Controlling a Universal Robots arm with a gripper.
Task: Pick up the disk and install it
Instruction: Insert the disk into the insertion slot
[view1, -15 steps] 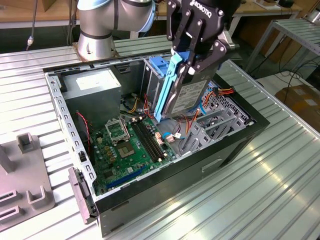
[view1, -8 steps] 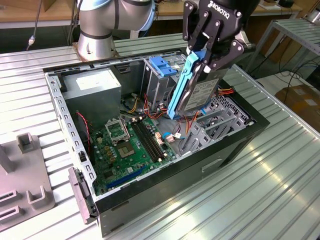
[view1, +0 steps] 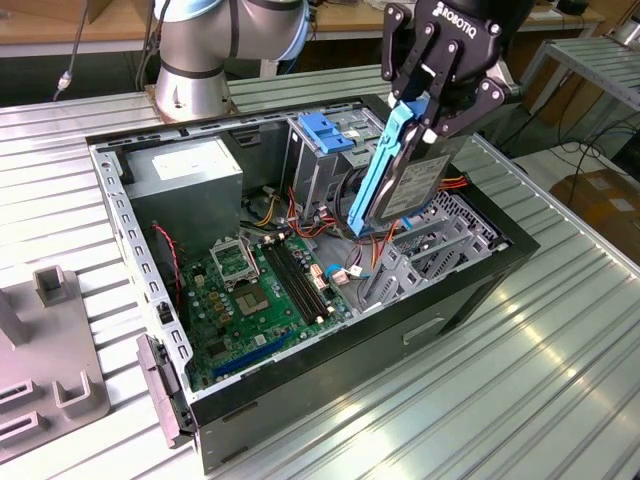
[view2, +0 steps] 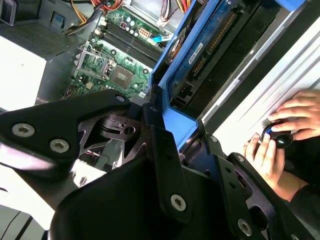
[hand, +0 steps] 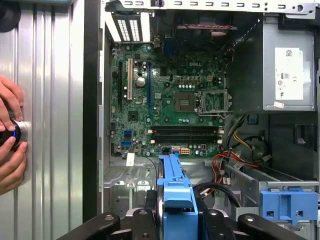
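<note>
My end effector pinches the disk on edge above the open case; its rails should enter the drive cage squarely.

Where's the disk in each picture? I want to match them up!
Exterior view: the disk hangs tilted in the gripper, over the open case.
Second wrist view: the disk sticks out past the gripper, next to the motherboard.
First wrist view: the disk shows edge-on, blue rail toward the camera.
Shared landmark: the green motherboard.
</note>
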